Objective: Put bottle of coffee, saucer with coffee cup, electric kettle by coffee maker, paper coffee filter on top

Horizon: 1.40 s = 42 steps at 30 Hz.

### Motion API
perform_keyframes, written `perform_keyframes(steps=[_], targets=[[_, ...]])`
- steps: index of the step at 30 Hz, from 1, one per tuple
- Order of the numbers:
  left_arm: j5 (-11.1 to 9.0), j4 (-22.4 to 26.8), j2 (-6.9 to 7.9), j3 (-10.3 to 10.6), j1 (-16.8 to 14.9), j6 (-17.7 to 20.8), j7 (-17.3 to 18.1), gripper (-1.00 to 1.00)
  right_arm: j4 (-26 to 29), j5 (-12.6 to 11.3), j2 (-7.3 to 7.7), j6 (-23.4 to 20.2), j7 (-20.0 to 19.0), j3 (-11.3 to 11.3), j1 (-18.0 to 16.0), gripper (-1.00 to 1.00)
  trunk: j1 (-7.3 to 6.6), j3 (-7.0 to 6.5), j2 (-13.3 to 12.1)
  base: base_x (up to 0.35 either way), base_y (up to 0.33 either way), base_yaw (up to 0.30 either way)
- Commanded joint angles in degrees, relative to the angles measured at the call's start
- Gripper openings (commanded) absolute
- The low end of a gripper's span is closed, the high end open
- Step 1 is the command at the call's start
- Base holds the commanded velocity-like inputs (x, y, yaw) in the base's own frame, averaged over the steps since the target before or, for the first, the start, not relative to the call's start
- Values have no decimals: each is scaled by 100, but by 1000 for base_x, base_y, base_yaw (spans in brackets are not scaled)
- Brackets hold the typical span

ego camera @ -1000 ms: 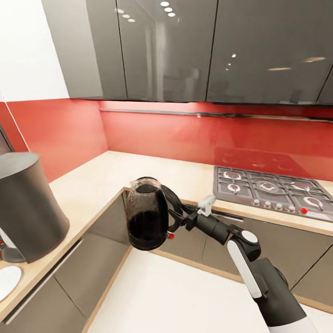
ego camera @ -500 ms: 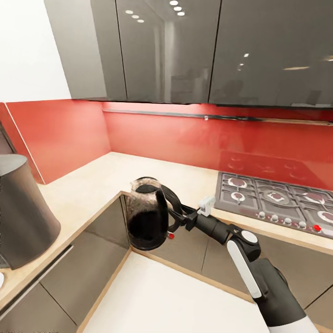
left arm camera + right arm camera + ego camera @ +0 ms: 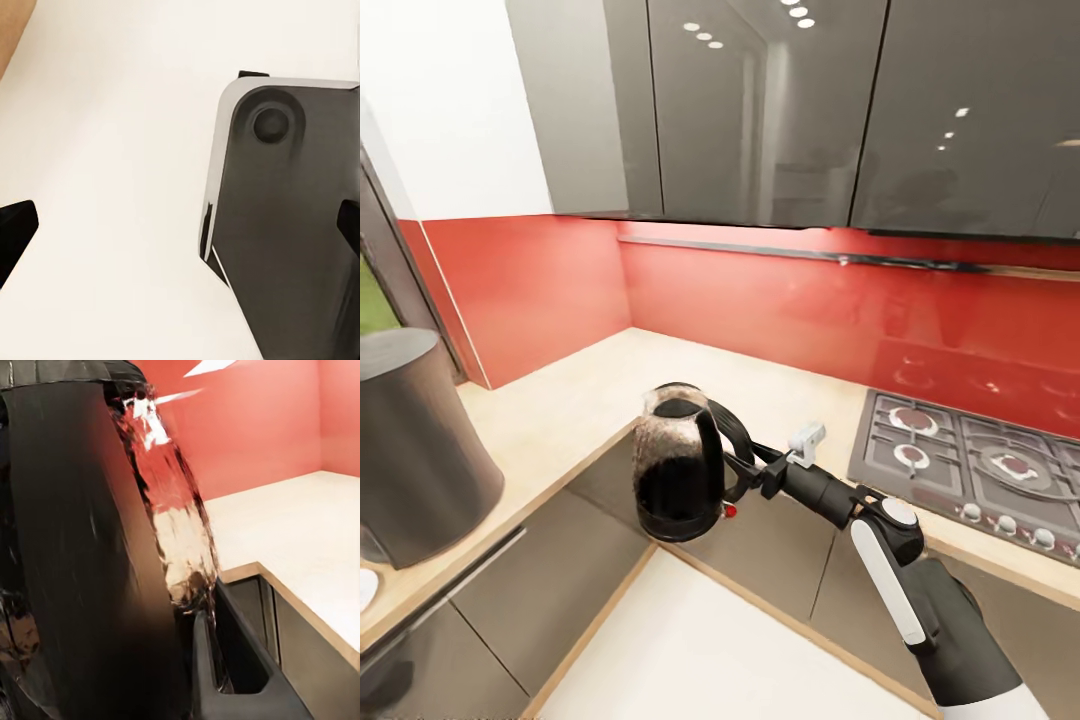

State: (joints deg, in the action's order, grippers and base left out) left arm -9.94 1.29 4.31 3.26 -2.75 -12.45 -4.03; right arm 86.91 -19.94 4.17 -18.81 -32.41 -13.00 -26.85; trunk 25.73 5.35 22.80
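Red backsplash, glossy grey wall cabinets, gas hob, pale floor

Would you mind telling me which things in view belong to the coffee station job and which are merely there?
Job: electric kettle, held by the right gripper; coffee maker; saucer; kitchen countertop.
Merely there: gas hob; wall cabinets.

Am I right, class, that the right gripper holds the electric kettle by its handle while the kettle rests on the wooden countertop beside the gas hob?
Not quite. The right gripper does hold the electric kettle by its handle, but the kettle is not resting on the countertop. The head view shows it held in the air in front of the counter's inner corner, over the floor, with the gas hob off to its right.
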Motion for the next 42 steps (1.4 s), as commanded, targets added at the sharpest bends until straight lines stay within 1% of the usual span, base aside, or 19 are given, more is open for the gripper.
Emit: perform_keyframes(steps=[1,13,42], targets=[[-43,-6,0,37,-6,-20,-13,100,9,-89,4,-53,7,-1,-5,-100,5,12,12,179,-233,277],[-39,-6,-9,43,-6,-20,-14,100,2,-89,4,-53,7,-1,-5,-100,5,12,12,175,-200,277],[-34,-6,-9,51,-6,-20,-12,100,1,-88,4,-53,7,-1,-5,-100,5,12,12,6,-5,277]])
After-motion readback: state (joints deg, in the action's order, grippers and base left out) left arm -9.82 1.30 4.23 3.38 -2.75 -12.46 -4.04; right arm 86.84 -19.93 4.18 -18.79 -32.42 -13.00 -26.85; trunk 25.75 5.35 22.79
